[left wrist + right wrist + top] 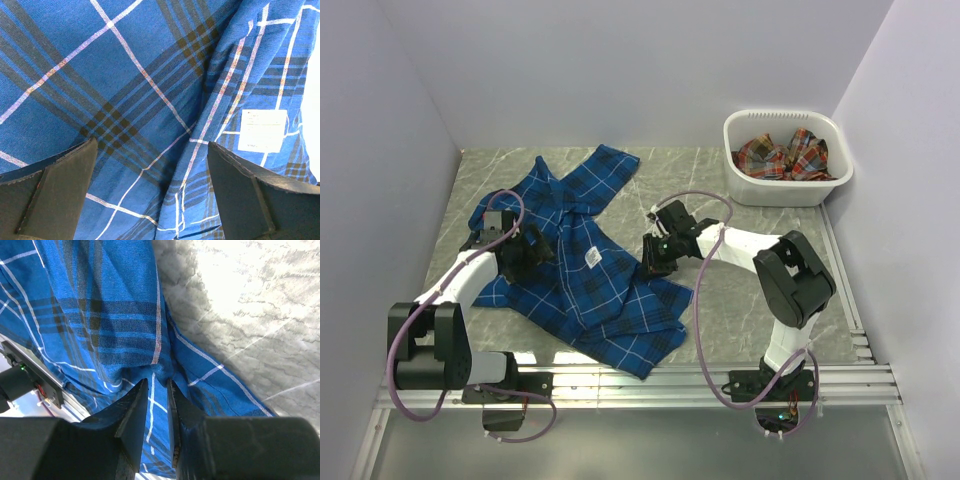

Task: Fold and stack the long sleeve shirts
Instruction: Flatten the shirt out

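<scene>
fingers (132,415) of the right gripper (159,385) slightly open at a ridge of the blue shirt (590,290), left gripper (152,150) spread wide above it
the blue shirt lies rumpled and opened out on the grey marbled table (750,300) between the two arms; near its right edge the cloth lies beneath the narrow gap of the right gripper, while the left fingers (60,195) stand apart over flat plaid beside a white label (263,131), holding nothing; the red-orange shirt (782,157) sits bunched in the white basket (785,192) at the far right corner
</scene>
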`<state>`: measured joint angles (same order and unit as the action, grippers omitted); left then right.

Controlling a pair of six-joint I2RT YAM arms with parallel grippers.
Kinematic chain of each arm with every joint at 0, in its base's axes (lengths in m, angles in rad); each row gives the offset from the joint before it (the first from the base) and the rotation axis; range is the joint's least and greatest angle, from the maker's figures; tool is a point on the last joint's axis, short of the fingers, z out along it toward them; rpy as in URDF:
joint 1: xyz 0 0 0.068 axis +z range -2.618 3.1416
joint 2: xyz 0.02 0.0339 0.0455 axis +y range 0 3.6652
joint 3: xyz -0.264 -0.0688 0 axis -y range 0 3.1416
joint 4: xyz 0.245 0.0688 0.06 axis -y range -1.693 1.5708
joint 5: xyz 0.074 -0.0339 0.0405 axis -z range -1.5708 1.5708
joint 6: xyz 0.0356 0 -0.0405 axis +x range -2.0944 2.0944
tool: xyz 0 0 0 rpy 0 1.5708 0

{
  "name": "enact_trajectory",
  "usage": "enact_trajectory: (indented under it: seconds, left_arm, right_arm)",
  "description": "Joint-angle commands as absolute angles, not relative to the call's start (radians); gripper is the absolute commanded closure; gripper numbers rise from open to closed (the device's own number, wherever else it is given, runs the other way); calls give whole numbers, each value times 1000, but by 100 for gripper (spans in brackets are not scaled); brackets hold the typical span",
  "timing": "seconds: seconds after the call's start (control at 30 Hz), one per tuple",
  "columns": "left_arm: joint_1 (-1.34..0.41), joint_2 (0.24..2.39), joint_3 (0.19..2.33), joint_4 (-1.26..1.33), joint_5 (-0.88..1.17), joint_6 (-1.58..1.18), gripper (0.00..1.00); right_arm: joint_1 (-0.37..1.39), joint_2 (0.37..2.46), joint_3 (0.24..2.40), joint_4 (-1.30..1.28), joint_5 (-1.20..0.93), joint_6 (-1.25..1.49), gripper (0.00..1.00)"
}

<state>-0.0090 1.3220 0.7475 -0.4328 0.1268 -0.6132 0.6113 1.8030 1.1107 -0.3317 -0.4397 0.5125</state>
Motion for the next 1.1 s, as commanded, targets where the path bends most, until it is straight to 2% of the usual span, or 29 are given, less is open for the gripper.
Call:
enact_trajectory:
  seconds: [0.0, 0.3, 0.57, 0.77, 0.87, 0.9, 1.07]
  left_arm:
    - [-6, 1321, 767, -433, 118, -598, 2]
    - [-6, 1322, 769, -431, 123, -598, 2]
    - [-6, 1325, 770, -430, 124, -600, 2]
    - [-6, 1324, 767, -431, 123, -600, 2]
    - [-6, 1327, 770, -430, 120, -600, 2]
    - [-6, 1325, 770, -430, 121, -600, 2]
    - [-5, 1331, 769, -431, 117, -600, 2]
  right_arm:
    - [604, 1807, 1097, -267, -442, 537, 70]
    - [606, 1821, 1051, -170, -397, 598, 70]
    - [611, 1755, 989, -146, -272, 669, 69]
    - [617, 1750, 969, -86, -290, 698, 71]
    - [620, 1753, 973, -66, -299, 699, 74]
    - [621, 1755, 973, -60, -301, 698, 80]
    - [627, 1741, 982, -64, -291, 686, 93]
